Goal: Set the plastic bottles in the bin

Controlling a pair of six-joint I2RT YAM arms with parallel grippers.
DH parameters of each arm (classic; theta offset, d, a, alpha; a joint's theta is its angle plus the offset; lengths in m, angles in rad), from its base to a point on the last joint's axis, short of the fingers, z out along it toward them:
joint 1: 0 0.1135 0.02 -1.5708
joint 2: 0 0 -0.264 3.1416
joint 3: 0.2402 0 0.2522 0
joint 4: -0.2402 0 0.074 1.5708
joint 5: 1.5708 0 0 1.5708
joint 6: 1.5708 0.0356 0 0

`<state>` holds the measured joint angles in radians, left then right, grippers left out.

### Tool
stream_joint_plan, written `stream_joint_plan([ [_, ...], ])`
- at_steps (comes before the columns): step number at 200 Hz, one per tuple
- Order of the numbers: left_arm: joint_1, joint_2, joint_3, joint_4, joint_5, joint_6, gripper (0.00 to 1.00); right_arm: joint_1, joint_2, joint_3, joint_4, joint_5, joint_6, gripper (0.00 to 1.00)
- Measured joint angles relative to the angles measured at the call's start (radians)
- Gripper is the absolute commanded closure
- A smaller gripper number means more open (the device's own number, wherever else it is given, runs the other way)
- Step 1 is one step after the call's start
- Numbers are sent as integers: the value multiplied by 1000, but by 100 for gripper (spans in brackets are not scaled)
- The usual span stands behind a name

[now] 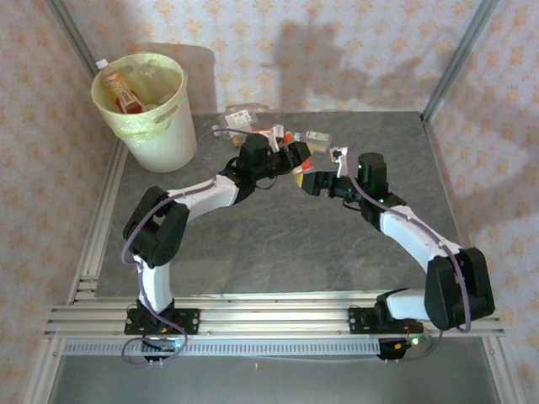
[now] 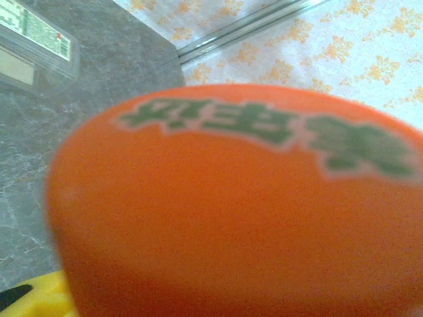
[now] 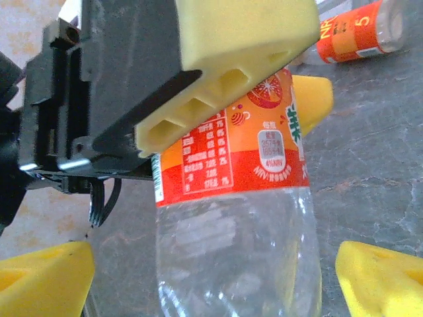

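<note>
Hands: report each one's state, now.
Left hand: closed on the orange-labelled plastic bottle.
Right hand: open, holding nothing.

Bottles beside the bin (image 1: 160, 147)

The cream-white bin, lined with a pale yellow-green bag, stands upright with a red-and-orange labelled bottle (image 1: 125, 93) inside it. Just right of the bin, a loose cluster of clear bottles (image 1: 244, 118) lies on the bench. Further right of the bin, an orange-labelled bottle (image 3: 231, 218), clear below its label, is clamped at the label in the left jaws. A second orange-labelled bottle (image 3: 360, 33) lies on its side beyond it.
</note>
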<state>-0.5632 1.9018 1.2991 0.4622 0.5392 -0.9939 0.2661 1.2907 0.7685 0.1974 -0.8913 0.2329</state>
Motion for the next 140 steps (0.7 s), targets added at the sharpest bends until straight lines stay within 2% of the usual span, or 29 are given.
stream_joint_plan([
  [36,3,-25,0,-87,-76,22,45,0,-86,-42,-27,111,-24,1],
  [76,36,-70,39,-240,-158,83,46,0,-201,-75,-88,330,-47,1],
  [108,60,-139,109,-427,-298,177,46,0,-253,-76,-153,534,-55,1],
  [140,61,-205,243,-644,-491,285,46,0,-276,-76,-210,681,-95,1],
])
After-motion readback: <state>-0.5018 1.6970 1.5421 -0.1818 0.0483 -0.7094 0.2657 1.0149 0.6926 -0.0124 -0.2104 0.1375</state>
